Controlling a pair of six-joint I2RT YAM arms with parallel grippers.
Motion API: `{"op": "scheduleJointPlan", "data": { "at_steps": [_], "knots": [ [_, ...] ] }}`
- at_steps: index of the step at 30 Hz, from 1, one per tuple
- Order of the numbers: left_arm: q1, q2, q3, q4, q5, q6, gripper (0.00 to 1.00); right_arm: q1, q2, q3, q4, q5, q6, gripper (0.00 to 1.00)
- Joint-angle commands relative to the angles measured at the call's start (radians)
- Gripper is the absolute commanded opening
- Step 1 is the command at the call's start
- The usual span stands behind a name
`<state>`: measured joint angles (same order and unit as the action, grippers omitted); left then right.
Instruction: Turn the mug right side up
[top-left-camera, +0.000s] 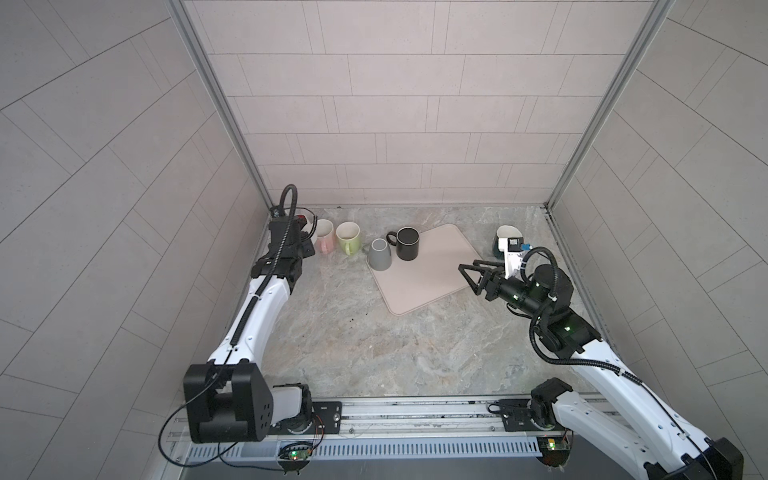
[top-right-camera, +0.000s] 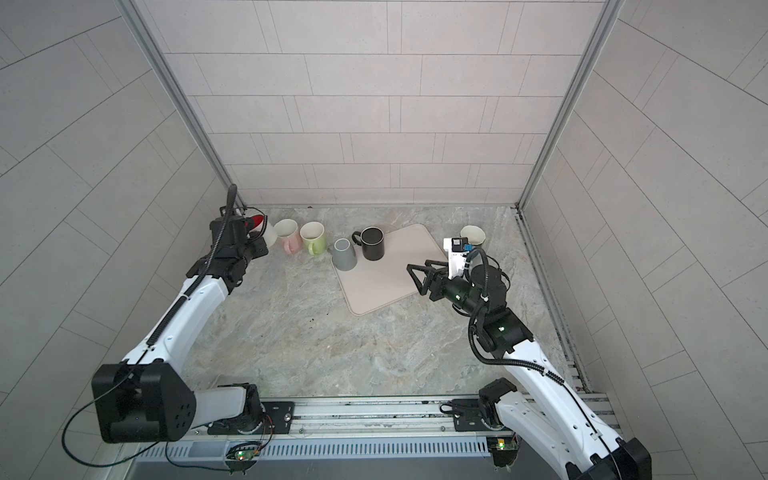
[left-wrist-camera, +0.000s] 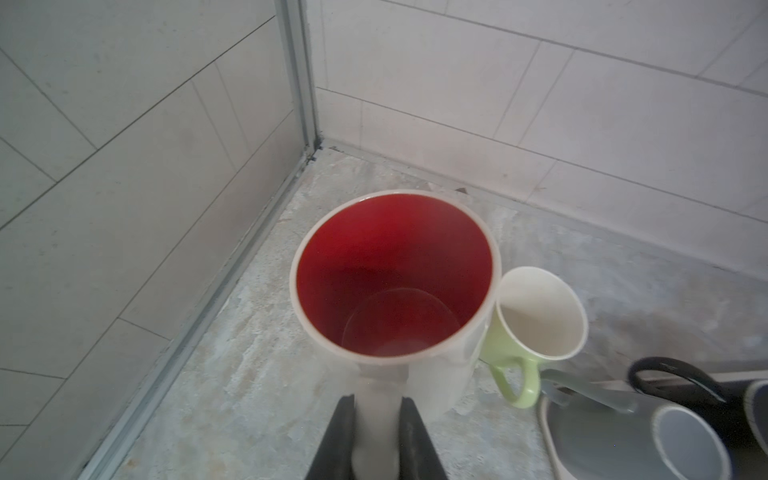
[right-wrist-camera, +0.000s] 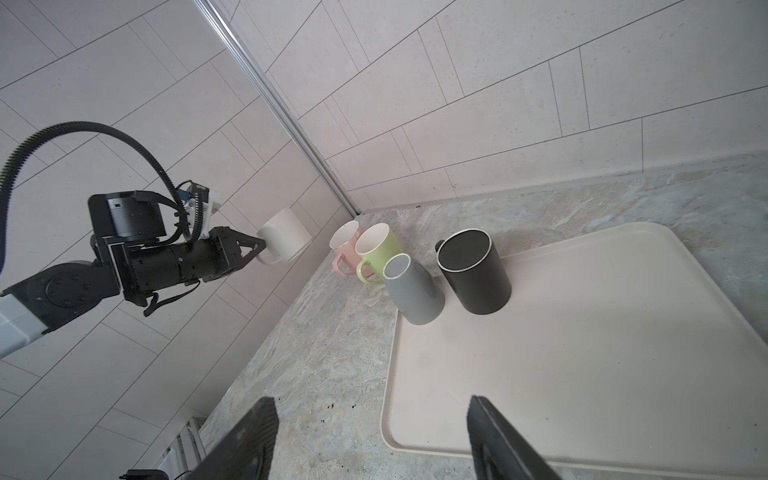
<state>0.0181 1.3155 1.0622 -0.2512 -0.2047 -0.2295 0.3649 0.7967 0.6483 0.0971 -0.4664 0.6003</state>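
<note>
My left pincer (left-wrist-camera: 376, 415) pinches the handle of the white, red-lined mug (left-wrist-camera: 395, 257) beside the green mug (left-wrist-camera: 536, 316); my right pincer (top-left-camera: 468, 266) hangs spread over the tray (top-left-camera: 432, 270) edge.

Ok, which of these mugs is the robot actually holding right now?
The white mug with the red inside: it alone hangs in the air, its handle clamped in the left gripper.
</note>
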Motion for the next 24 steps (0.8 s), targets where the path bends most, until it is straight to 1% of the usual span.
{"op": "scheduleJointPlan", "data": {
  "at_steps": [1, 5, 11, 16, 24],
  "knots": [
    [0.016, 0.036, 0.063, 0.113, -0.094, 0.07, 0.0, 0.003, -0.023, -0.004, -0.021, 0.003, -0.02, 0.73],
    [0.05, 0.108, 0.059, 0.17, -0.093, 0.068, 0.0, 0.003, -0.033, -0.002, -0.04, 0.006, -0.031, 0.73],
    [0.057, 0.218, 0.069, 0.285, -0.155, 0.101, 0.0, 0.003, -0.043, 0.018, -0.133, 0.053, -0.098, 0.73],
    [0.074, 0.306, 0.111, 0.336, -0.114, 0.073, 0.0, 0.003, -0.047, 0.054, -0.243, 0.127, -0.159, 0.73],
    [0.088, 0.463, 0.216, 0.358, -0.068, 0.047, 0.0, 0.002, -0.009, 0.061, -0.253, 0.157, -0.165, 0.73]
  ]
}}
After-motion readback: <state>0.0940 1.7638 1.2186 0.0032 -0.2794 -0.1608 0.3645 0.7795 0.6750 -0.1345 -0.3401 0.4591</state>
